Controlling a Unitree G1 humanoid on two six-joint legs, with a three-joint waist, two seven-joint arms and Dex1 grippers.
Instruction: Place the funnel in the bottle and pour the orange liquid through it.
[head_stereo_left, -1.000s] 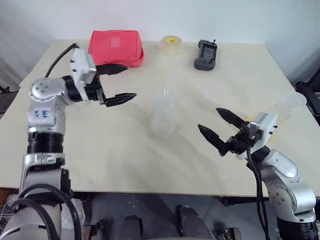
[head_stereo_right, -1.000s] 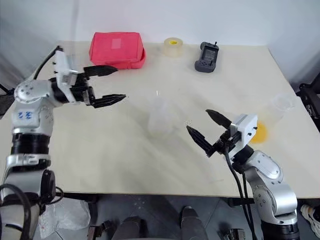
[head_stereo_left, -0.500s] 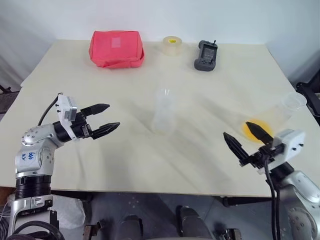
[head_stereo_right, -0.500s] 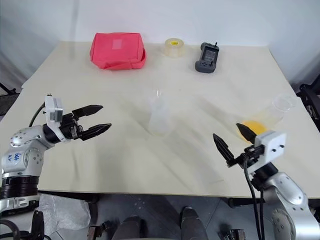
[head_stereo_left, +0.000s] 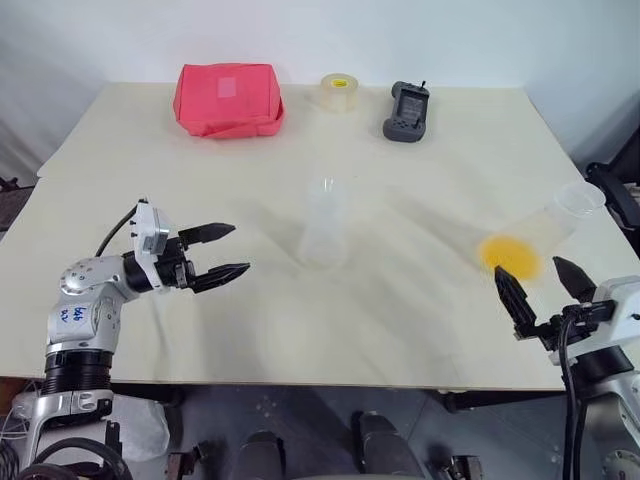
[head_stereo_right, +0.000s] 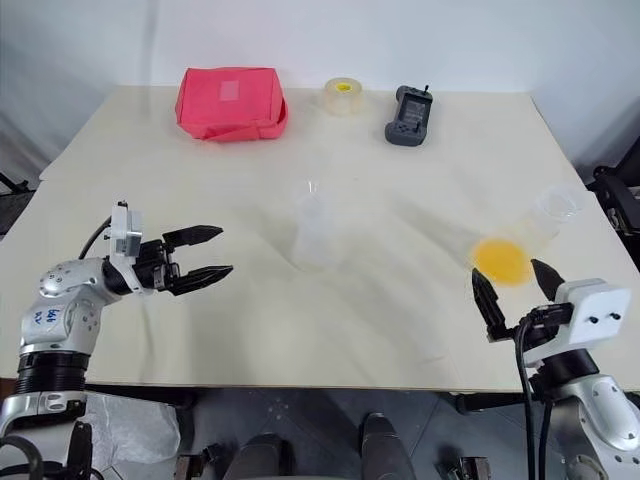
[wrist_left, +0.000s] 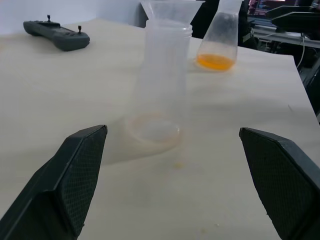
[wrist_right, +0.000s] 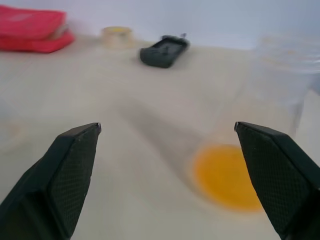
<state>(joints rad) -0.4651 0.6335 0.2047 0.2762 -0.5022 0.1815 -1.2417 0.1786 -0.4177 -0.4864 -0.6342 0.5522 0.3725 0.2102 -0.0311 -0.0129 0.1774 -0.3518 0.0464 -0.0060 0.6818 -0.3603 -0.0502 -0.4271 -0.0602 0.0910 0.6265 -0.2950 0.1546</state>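
Beige table (head_stereo_left: 150, 170) holds bottle (head_stereo_left: 324, 232) with funnel (wrist_left: 170, 10) seated in neck

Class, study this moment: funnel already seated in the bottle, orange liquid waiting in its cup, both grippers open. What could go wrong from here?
1. The cup stands near the table's right edge; the right gripper might nudge it off.
2. The funnel sits loose on the light bottle; pouring could tip it, since the left gripper is not steadying it.
3. The orange liquid could spill past the small funnel.

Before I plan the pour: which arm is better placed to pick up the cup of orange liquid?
The right. Its open tool is just short of the cup of orange liquid. The left tool is on the left side of the table, short of the bottle carrying the funnel.
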